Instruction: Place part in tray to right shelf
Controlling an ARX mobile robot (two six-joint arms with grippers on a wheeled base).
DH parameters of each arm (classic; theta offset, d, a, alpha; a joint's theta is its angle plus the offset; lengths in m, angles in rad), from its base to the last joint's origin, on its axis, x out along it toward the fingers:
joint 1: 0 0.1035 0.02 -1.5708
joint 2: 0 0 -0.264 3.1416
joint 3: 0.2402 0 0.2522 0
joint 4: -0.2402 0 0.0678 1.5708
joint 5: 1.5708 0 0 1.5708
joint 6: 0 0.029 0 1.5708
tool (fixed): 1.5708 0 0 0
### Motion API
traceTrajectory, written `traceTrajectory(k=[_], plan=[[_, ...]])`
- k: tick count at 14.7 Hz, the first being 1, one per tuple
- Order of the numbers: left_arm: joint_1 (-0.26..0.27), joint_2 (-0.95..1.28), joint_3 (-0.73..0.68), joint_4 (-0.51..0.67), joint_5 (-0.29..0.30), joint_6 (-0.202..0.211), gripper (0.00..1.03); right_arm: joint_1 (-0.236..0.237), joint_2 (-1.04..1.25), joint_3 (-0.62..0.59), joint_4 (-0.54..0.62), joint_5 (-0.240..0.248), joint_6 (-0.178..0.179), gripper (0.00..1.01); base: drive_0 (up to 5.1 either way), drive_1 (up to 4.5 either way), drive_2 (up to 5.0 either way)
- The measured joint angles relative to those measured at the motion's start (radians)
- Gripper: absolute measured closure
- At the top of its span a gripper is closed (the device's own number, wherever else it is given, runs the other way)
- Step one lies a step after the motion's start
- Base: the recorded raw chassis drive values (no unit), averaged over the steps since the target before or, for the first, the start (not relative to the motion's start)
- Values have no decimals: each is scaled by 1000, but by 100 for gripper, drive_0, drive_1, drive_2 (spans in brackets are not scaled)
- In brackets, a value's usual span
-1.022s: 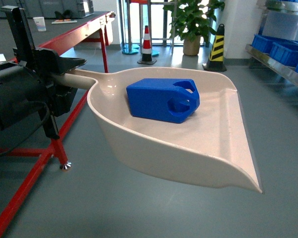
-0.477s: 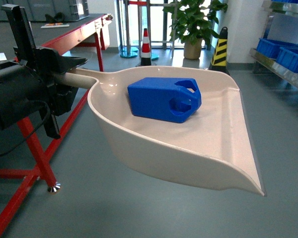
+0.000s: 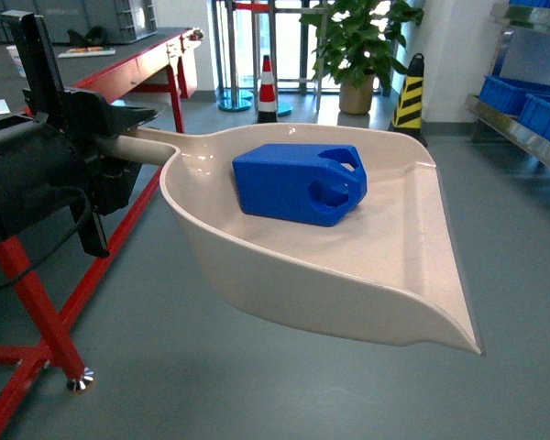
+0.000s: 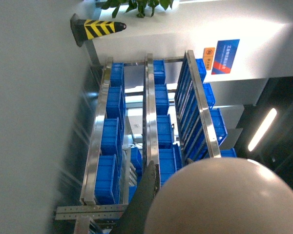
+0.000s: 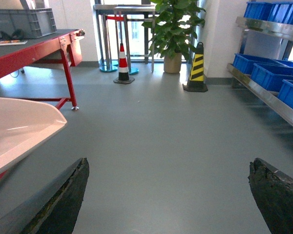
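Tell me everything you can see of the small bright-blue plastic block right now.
The small bright-blue plastic block is boxy and smooth, with a tapered end pierced by round holes pointing right in the head view. It lies on its side on the floor of the cream-white dustpan-shaped tray, nearer the handle than the lip. Only the tray touches it. The left gripper holds the tray's handle.

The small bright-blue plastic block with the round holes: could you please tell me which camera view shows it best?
The head view: the small bright-blue plastic block lies in full sight inside the cream-white plastic scoop. The left wrist view shows none of it, and the right wrist view shows only the scoop's edge, not the block.
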Motion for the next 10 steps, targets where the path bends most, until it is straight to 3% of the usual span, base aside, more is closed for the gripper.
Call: traceTrajectory(k=[1,10], plan=[[-2,0,0,-2,4,0,90,0,0,0,2,0,0,3,16,449,-417],[-2,0,3,-1,4,0,90,0,0,0,3,0,0,3,0,0,0]])
